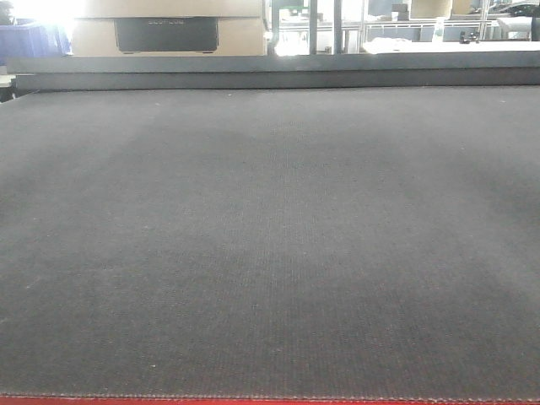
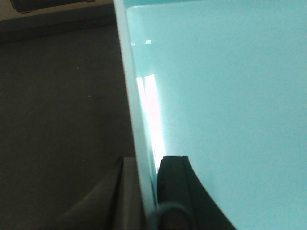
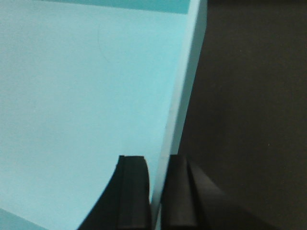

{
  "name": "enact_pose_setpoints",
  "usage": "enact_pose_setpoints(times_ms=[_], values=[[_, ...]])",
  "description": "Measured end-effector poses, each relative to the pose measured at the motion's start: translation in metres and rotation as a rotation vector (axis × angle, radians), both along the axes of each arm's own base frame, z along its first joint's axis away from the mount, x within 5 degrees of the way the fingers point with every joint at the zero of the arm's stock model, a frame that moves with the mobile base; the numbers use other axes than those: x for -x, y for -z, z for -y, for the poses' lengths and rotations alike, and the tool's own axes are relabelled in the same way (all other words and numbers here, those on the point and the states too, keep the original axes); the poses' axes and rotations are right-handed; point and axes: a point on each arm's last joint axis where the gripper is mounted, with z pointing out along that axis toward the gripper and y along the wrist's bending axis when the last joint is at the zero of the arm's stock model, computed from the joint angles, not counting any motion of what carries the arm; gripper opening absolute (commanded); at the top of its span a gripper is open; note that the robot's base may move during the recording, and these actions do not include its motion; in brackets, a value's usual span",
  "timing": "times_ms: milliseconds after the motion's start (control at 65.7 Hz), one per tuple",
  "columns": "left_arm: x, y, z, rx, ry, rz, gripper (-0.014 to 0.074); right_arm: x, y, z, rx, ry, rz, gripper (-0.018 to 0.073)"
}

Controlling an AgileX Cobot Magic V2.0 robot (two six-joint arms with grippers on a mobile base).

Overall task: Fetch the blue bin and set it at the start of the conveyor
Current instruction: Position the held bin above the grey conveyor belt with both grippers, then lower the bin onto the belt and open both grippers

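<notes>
The blue bin fills the right of the left wrist view, its pale rim running top to bottom. My left gripper is shut on that rim, one finger inside the tub and one outside. In the right wrist view the same blue bin fills the left side. There my right gripper is shut on its opposite rim, again one finger on each side of the wall. Dark ribbed belt of the conveyor start spreads across the front view, with a red frame edge at the bottom. Neither the bin nor the grippers show in that view.
Dark belt lies beside the bin in the left wrist view, and belt shows in the right wrist view too. Beyond the belt's far edge stand a cardboard box with a black panel, dark blue crates and metal racking.
</notes>
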Motion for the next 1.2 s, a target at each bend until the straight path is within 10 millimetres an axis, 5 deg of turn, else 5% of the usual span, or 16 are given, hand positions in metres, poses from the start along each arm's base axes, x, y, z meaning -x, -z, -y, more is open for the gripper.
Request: enact_pose_setpoints(times_ms=[335, 731, 1020, 1096, 1203], values=[[0.001, 0.036, 0.009, 0.021, 0.038, -0.232, -0.0111, 0.005, 0.035, 0.000, 0.040, -0.017, -0.195, -0.0152], [-0.020, 0.169, 0.020, 0.007, 0.035, -0.393, -0.0111, -0.023, 0.157, 0.000, 0.026, 0.055, -0.308, -0.0152], [-0.027, 0.221, 0.023, 0.048, 0.049, -0.337, -0.0111, -0.051, 0.208, -0.002, 0.058, 0.067, -0.377, -0.0141], [-0.031, 0.230, 0.025, 0.041, 0.047, -0.358, -0.0096, -0.057, 0.219, -0.003, 0.064, 0.067, -0.405, -0.0073], [-0.036, 0.243, 0.027, 0.036, 0.042, -0.398, 0.0052, -0.062, 0.229, -0.003, 0.077, 0.063, -0.434, 0.0127]])
